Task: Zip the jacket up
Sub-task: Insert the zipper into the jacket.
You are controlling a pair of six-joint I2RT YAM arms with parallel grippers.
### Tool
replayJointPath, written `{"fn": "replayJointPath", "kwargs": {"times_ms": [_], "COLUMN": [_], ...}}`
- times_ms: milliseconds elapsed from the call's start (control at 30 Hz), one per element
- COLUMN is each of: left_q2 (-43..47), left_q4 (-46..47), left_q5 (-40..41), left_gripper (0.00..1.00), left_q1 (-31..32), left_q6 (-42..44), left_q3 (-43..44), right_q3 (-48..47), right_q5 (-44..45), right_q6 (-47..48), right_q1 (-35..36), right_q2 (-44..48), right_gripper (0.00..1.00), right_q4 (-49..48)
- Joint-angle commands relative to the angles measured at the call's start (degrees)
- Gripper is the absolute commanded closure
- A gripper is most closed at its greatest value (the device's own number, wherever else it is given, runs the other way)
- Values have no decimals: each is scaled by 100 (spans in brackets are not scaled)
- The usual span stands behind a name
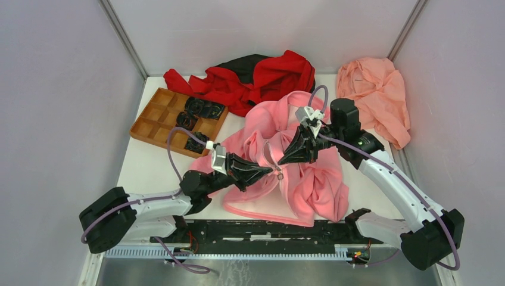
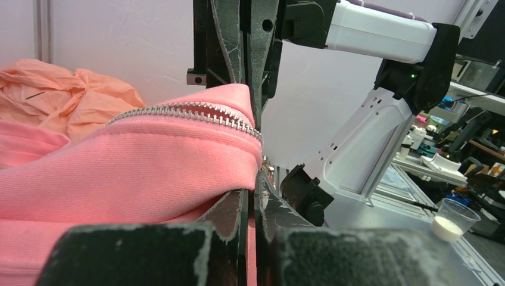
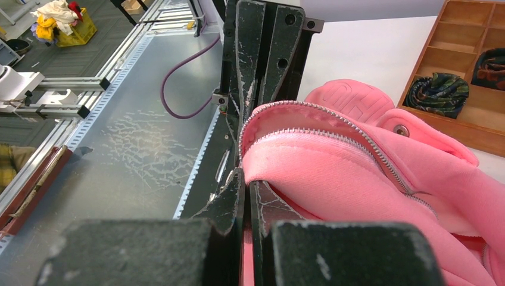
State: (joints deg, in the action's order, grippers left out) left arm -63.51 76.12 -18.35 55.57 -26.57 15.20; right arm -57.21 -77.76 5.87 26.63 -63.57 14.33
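The pink jacket [image 1: 309, 179] lies crumpled in the middle of the table. My left gripper [image 1: 269, 171] and right gripper [image 1: 283, 159] meet tip to tip over its front edge, where a small metal ring [image 1: 279, 176] hangs. In the left wrist view my left gripper [image 2: 251, 189] is shut on a fold of the jacket [image 2: 119, 173], just below the silver zipper teeth [image 2: 196, 113]. In the right wrist view my right gripper [image 3: 246, 179] is shut on the jacket's edge [image 3: 333, 185], beside the zipper teeth [image 3: 333, 128]. The slider is hidden.
A red-and-black garment [image 1: 256, 77] lies at the back. A salmon cloth [image 1: 375, 95] lies at the back right. A wooden compartment tray [image 1: 156, 116] with dark rolled items [image 1: 202, 108] stands at the left. A plastic cup [image 2: 455, 217] stands off the table.
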Motion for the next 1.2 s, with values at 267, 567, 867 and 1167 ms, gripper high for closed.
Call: {"fn": "replayJointPath", "kwargs": {"times_ms": [267, 567, 867, 1167], "left_q2": [-617, -774, -695, -797], "left_q4": [1392, 1614, 1609, 1666], "left_q5": [38, 521, 1023, 1116], "left_gripper": [98, 98, 98, 98], "left_q1": [-16, 4, 67, 221], "left_q6": [-946, -1392, -1450, -1502], "left_q3": [21, -124, -255, -158], "right_q3": [-151, -174, -41, 199], "right_q5": [142, 285, 390, 596], "right_q6": [184, 240, -101, -789], "right_q1": [68, 70, 63, 69], "right_q2": [131, 125, 143, 133], "right_gripper": [100, 100, 100, 100], "right_q4": [-320, -341, -662, -1341]}}
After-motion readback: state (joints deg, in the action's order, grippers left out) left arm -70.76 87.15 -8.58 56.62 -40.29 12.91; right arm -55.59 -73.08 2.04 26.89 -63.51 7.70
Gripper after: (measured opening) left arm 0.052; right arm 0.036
